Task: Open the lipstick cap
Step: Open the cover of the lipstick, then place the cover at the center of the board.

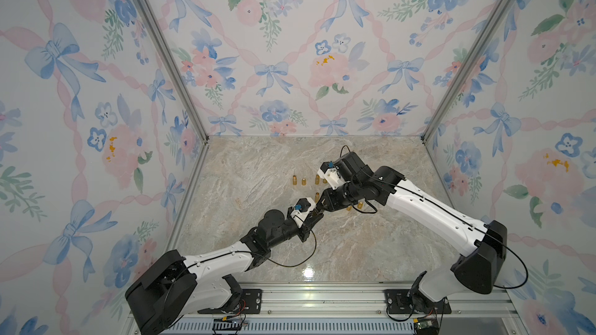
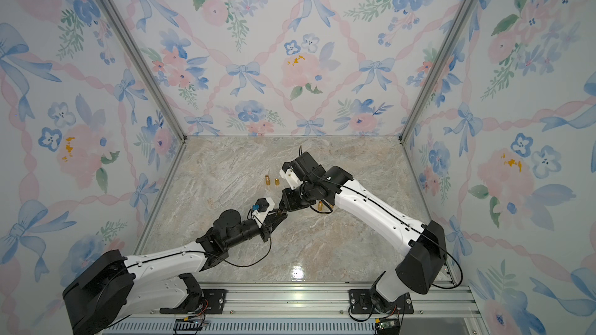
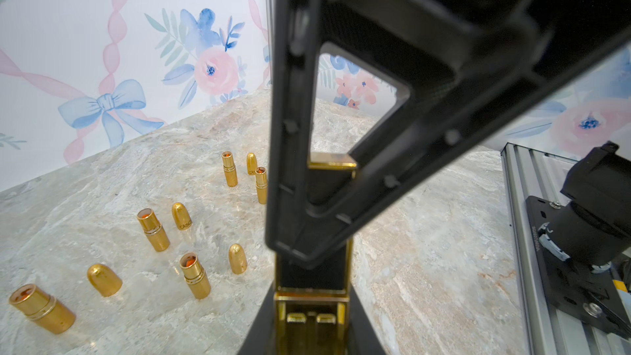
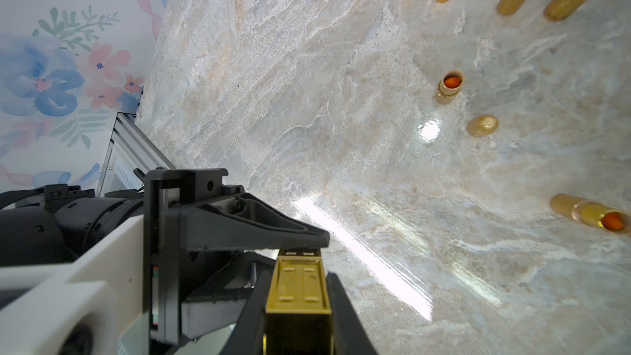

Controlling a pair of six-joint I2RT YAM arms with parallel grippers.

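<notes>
- Walls (image 1: 290, 59): booth panels on three sides, papered with pink roses, blue bows and a pink ribbon lattice. They rise behind and to both sides of the square lipstick (image 3: 312, 268).
- Counter (image 1: 258, 169): glossy beige-grey marble pattern lying under the square lipstick, with a bright glare patch on its rail side.
- Rail (image 1: 322, 296): aluminium profile along the counter edge, on the side of the square lipstick away from the back wall. It carries both arm bases.
- Right arm (image 1: 425, 207): white and black, stretched from the rail toward the square lipstick.
- Left arm (image 1: 219, 257): same make, reaching the square lipstick from the opposite side.
- Left hand (image 3: 312, 288): clenched on one end of the square lipstick, a black finger flat against each side.
- Right hand (image 4: 299, 273): clenched on the other end, its fingers pressed against both sides and its tip meeting the left hand's tip.
- Square lipstick: gold and black, square in section, held off the counter between the two hands. Its sections sit joined in one piece; which end is the cap cannot be told.
- Round lipstick bases (image 3: 153, 230): gold tubes with orange-red sticks showing, five in the left wrist view. They stand on the counter well apart from the square lipstick.
- Bullet-shaped caps (image 3: 181, 216): gold, four in the same view. Each stands near a base and likewise apart from the square lipstick.
</notes>
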